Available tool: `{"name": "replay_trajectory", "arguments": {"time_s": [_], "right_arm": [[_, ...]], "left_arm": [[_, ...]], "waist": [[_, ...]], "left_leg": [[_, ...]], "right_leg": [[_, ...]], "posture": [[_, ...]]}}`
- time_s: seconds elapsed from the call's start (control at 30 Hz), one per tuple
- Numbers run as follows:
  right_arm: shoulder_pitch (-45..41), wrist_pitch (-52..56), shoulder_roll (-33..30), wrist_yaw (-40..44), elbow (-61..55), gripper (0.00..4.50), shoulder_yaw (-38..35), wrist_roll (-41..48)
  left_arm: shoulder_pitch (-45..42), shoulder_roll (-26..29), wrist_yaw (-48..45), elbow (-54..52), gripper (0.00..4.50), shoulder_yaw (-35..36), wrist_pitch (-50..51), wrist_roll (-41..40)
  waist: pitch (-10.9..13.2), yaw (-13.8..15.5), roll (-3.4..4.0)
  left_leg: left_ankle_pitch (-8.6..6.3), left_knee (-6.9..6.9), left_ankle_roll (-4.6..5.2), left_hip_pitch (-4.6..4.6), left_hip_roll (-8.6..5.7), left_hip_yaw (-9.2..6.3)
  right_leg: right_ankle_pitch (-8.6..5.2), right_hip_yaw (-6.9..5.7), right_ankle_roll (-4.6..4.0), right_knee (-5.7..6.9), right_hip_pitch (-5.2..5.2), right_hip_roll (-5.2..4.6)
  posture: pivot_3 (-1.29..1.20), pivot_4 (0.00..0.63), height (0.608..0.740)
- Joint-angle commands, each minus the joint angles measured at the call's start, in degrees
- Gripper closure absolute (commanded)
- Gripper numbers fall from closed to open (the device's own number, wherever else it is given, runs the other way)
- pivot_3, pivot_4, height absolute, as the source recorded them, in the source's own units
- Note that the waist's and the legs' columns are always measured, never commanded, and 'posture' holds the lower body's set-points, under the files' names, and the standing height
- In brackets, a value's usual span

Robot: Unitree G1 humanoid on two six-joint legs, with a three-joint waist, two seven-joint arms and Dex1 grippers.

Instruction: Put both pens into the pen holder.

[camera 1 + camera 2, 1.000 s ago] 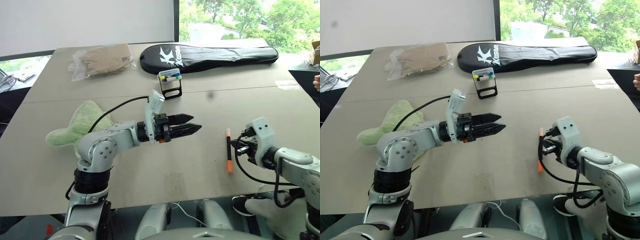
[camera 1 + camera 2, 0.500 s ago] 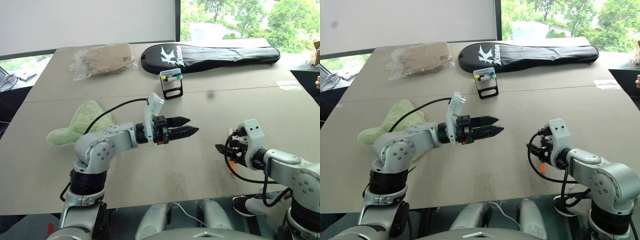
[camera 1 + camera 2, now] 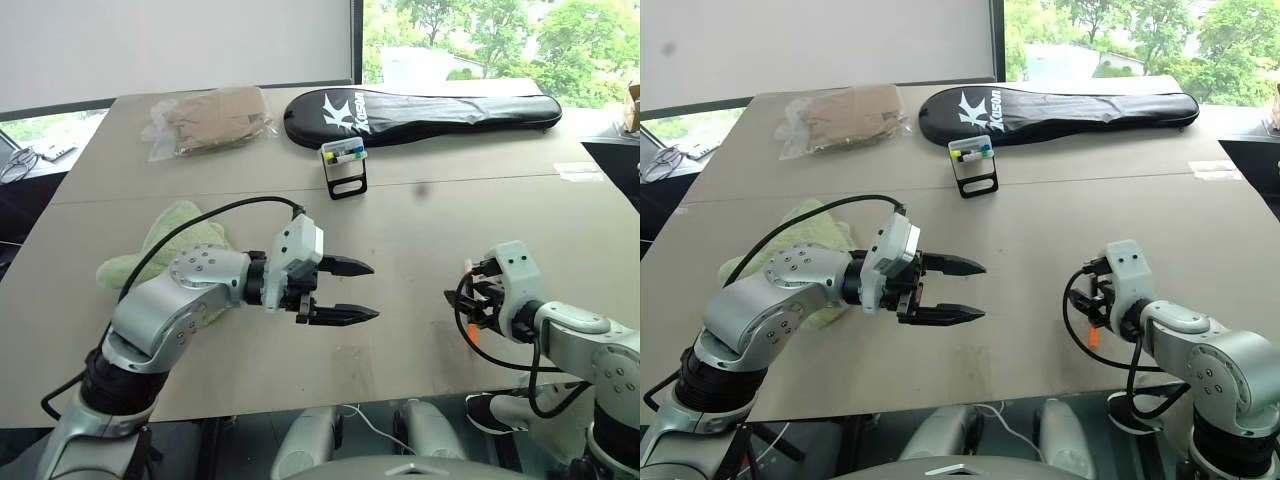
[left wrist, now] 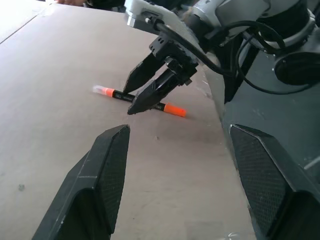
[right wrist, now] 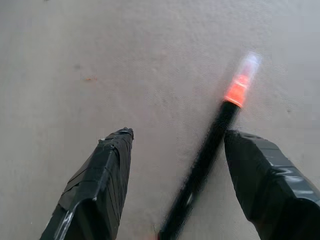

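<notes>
A black pen with orange ends [image 4: 175,110] lies on the tan table [image 3: 420,230] at the front right. My right gripper [image 5: 178,134] stands open low over it, fingers either side of the barrel [image 5: 210,150], which lies closer to one finger. Whether a finger touches it I cannot tell. An orange end [image 3: 1093,338] pokes out below that gripper [image 3: 470,305]. My left gripper [image 3: 360,292] hovers open and empty over the table's middle, pointing right, one finger above the other. The pen holder [image 3: 343,165], black with a white dotted top, stands upright further back.
A long black racket case [image 3: 420,112] lies across the back of the table. A clear bag with brown contents [image 3: 210,120] sits at the back left. A green cloth [image 3: 170,245] lies under my left arm. The table's front edge runs well below both grippers.
My right gripper has shifted left from beside the pen to over it and opened from shut. My left gripper has rolled, its fingers now showing wider apart, and drawn back slightly.
</notes>
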Motion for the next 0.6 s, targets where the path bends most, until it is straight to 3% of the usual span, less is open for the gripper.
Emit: {"name": "replay_trajectory", "arguments": {"time_s": [0.03, 0.17, 0.3, 0.53, 0.6], "right_arm": [[-0.24, 1.32, -1.90, -1.02, -0.78, 1.36, -1.56, 1.06], [2.10, 1.32, -3.36, -2.15, -0.73, 1.36, -0.98, 1.47], [4.61, 1.32, -0.64, -2.62, -0.02, 1.36, 0.65, 2.95], [5.52, 1.32, -2.71, -1.41, 0.17, 4.48, 3.97, 2.41], [4.86, 0.24, -5.95, -0.28, -0.43, 4.48, 5.31, 0.69]], "left_arm": [[-1.70, -0.03, -0.81, 0.03, 1.20, 0.29, -1.15, 0.32], [-2.86, -1.42, -1.04, 1.66, 1.20, -0.73, -2.26, 1.47], [-2.95, -1.40, -2.70, 3.58, 1.20, -0.79, -3.49, 2.19], [-2.31, -1.39, -4.14, 5.83, 1.20, -0.43, -5.42, 3.16], [-2.18, -2.28, -2.50, 6.26, 1.20, 0.11, -3.92, 2.38]], "waist": [[0.04, -0.04, 0.07], [0.09, 0.06, 0.14], [0.08, -0.03, 0.13], [0.04, -0.21, 0.06], [0.04, -0.21, 0.06]], "left_leg": [[0.00, -0.01, 0.00, 0.00, 0.00, 0.01], [-0.01, -0.04, 0.01, -0.03, 0.00, -0.01], [0.00, -0.09, 0.01, -0.03, 0.00, -0.03], [0.00, -0.15, 0.00, 0.02, 0.05, -0.04], [0.00, -0.15, 0.00, 0.02, 0.05, -0.04]], "right_leg": [[0.00, 0.01, 0.00, 0.00, 0.00, 0.00], [0.00, -0.03, 0.01, -0.04, -0.01, 0.00], [0.00, -0.03, 0.01, -0.07, 0.00, 0.00], [0.00, -0.04, 0.00, -0.08, 0.00, 0.05], [0.00, -0.02, 0.00, -0.08, 0.00, 0.05]], "posture": [[0.00, 0.150, 0.740], [0.00, 0.150, 0.740], [0.00, 0.150, 0.740], [0.00, 0.150, 0.740], [0.00, 0.150, 0.740]]}}
